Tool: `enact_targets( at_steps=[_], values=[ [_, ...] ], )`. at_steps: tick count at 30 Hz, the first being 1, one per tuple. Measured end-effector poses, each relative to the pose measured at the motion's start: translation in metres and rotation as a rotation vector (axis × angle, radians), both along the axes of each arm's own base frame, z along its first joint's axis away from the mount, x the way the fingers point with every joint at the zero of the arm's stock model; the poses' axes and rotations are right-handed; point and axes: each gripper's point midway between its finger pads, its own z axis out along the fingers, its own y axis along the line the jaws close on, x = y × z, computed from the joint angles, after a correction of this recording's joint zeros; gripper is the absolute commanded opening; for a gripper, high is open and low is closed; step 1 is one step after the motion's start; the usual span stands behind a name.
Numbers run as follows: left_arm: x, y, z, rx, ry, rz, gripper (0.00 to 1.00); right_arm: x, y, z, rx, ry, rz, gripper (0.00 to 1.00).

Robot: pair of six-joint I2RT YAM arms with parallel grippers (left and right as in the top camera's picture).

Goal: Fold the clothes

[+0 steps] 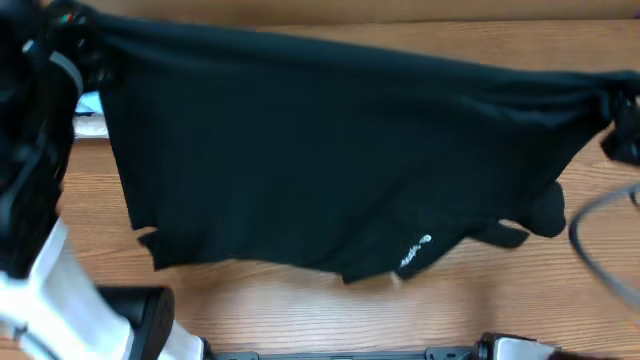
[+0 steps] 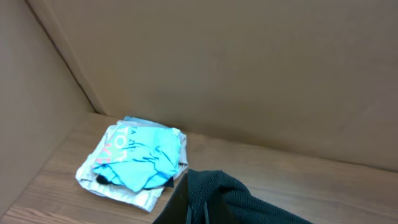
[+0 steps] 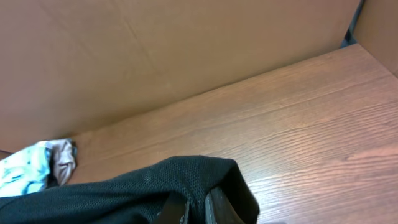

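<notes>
The clothes [image 1: 330, 170], one large black mesh garment, hang spread wide above the wooden table [image 1: 300, 310]. A small white mark [image 1: 415, 252] shows near the lower edge. My left gripper [image 1: 80, 30] is shut on the top left corner. In the left wrist view the black fabric [image 2: 249, 202] bunches over the left gripper [image 2: 198, 214]. My right gripper [image 1: 620, 110] is shut on the top right corner. Its wrist view has the fabric [image 3: 124, 193] pinched in the right gripper [image 3: 196, 211]. The table under the garment is hidden.
A light-blue printed shirt [image 2: 140, 155] lies on a beige folded garment [image 2: 124, 190] at the back left, near the cardboard wall [image 2: 249, 74]. A grey cable [image 1: 600, 240] loops at the right edge. A white arm base [image 1: 60, 300] stands front left.
</notes>
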Motion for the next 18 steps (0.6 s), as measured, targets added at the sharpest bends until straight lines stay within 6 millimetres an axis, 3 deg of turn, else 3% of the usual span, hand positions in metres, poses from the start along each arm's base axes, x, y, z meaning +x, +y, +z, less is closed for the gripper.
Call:
enact_targets(
  at_steps=[4, 9, 11, 14, 18],
  values=[
    [0.061, -0.002, -0.025, 0.004, 0.035, 0.004, 0.04, 0.067, -0.009, -0.017, -0.02, 0.031, 0.016, 0.04],
    [0.141, -0.006, -0.062, 0.006, 0.049, 0.004, 0.04, 0.17, -0.023, -0.041, -0.052, -0.012, 0.032, 0.04],
    [0.162, -0.008, -0.072, 0.007, 0.04, 0.001, 0.04, 0.195, -0.026, -0.044, -0.062, -0.047, 0.035, 0.04],
    [0.183, -0.01, -0.069, 0.005, -0.014, -0.001, 0.04, 0.216, -0.028, -0.036, -0.083, -0.117, 0.043, 0.04],
    [0.186, -0.01, -0.039, 0.017, -0.127, -0.007, 0.04, 0.218, -0.029, -0.013, -0.111, -0.198, 0.046, 0.04]
  ],
)
